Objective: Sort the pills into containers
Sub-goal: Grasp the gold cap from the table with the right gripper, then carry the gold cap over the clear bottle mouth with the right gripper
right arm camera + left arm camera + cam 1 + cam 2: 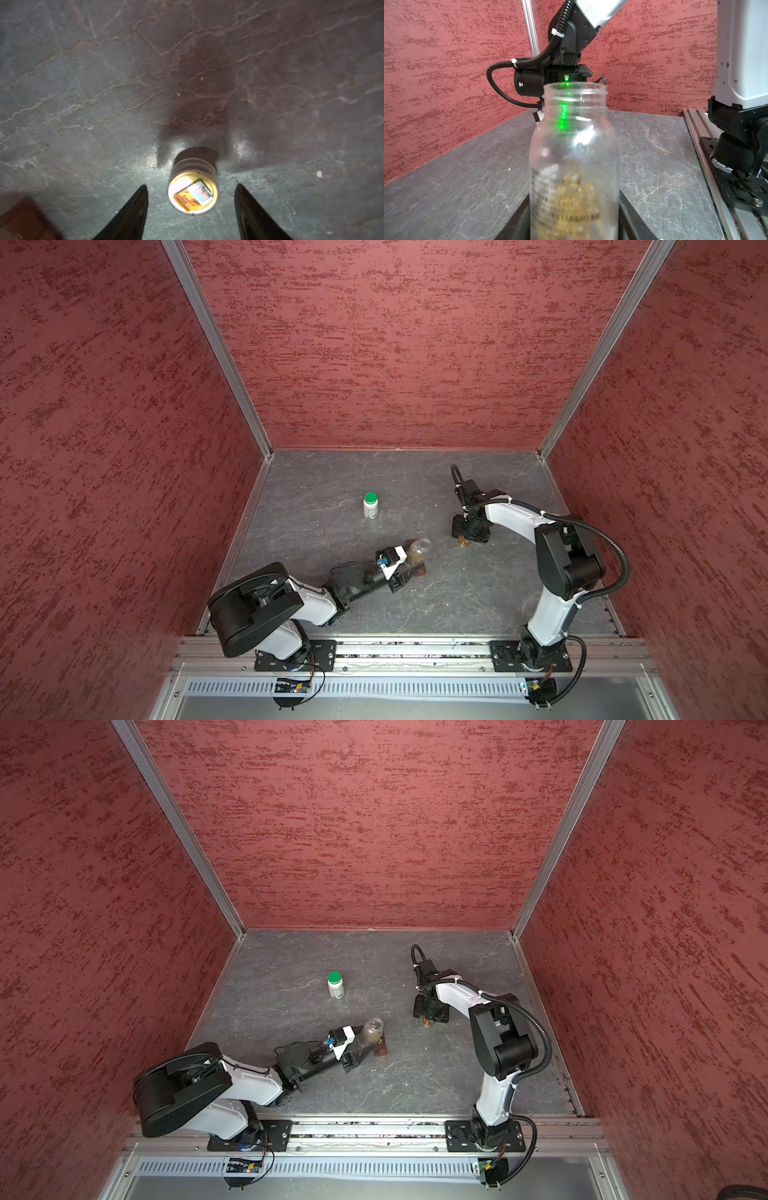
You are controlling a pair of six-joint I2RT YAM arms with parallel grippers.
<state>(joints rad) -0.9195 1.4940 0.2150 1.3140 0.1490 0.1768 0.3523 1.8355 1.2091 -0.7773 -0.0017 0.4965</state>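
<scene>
1. Right now the left claw [574, 220] is closed on the jar [574, 145], gripping it low on both sides. The jar is upright, its mouth open and no lid on it. Whether its base rests on the table [311, 539] I can't tell.
2. Inside the jar a heap of yellow pills [571, 193] fills the bottom part, and the rest is empty.
3. Over on the right, the right claw [191, 185] points straight down at the table, its fingers [135, 209] spread wide and holding nothing.
4. Between those fingers, touching neither, stands a small clear jar [193, 193] with a gold rim and a scrap of label showing in it.
5. A white bottle [370, 506] with a green top stands upright farther back, closed, well apart from both claws.
6. I see no loose pills on the table in any view. My guess is that this jar's sorting is about done and the step in hand is picking up the small jar.
7. Next move, as I judge it: the right claw should drop a little, centre on the small jar and close evenly on its sides. The piece is small and smooth, so an off-centre pinch may flick it away. Then it goes across to the jar's mouth, which the left claw must hold steady and upright.
</scene>
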